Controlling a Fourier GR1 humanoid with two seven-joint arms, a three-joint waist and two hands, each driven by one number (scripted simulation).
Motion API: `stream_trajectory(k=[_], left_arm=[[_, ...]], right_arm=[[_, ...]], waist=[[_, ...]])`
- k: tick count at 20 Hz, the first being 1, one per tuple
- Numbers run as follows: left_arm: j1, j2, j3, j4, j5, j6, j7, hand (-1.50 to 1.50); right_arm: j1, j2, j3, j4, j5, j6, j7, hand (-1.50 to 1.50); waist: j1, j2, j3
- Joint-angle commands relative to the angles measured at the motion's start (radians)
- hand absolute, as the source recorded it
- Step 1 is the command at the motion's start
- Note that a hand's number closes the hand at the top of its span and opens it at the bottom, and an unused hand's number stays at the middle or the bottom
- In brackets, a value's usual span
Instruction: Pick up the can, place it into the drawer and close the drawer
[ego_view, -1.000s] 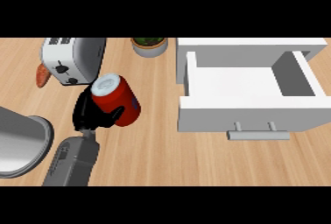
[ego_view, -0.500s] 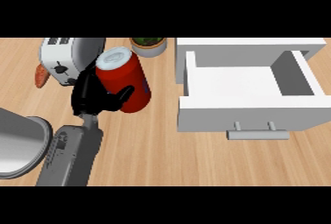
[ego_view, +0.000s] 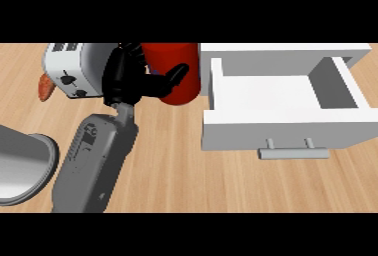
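My left hand (ego_view: 127, 80) is shut on the red can (ego_view: 181, 82), with the thumb (ego_view: 174, 76) across its front and the fingers on its left side. The can is held up above the counter, just left of the open white drawer (ego_view: 280, 127); its top is cut off at the view's upper edge. Nothing lies inside the drawer, and its grey handle (ego_view: 294, 152) faces me. The grey left forearm (ego_view: 96, 160) comes in from the lower left. My right hand does not show.
A white toaster (ego_view: 74, 70) stands behind the hand at the upper left, with an orange-red object (ego_view: 46, 87) at its left side. A grey metal pot (ego_view: 22, 165) sits at the left edge. Bare wooden counter (ego_view: 221, 185) lies in front of the drawer.
The left hand has lifted the can higher and carried it right, closer to the drawer's left wall. The potted plant at the back is now hidden behind it.
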Motion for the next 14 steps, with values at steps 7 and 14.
stream_trajectory(k=[7,14], left_arm=[[-0.281,-0.001,-0.04,0.213,0.039,0.14,0.007,1.5],[-0.385,-0.001,-0.109,0.28,0.086,0.238,0.009,1.5]], right_arm=[[-0.005,0.01,0.066,0.012,0.03,-0.013,-0.02,-1.5],[-0.034,-0.012,-0.023,0.027,-0.031,0.002,0.027,-1.5]], waist=[[-0.011,0.002,0.0],[-0.008,0.0,0.0]])
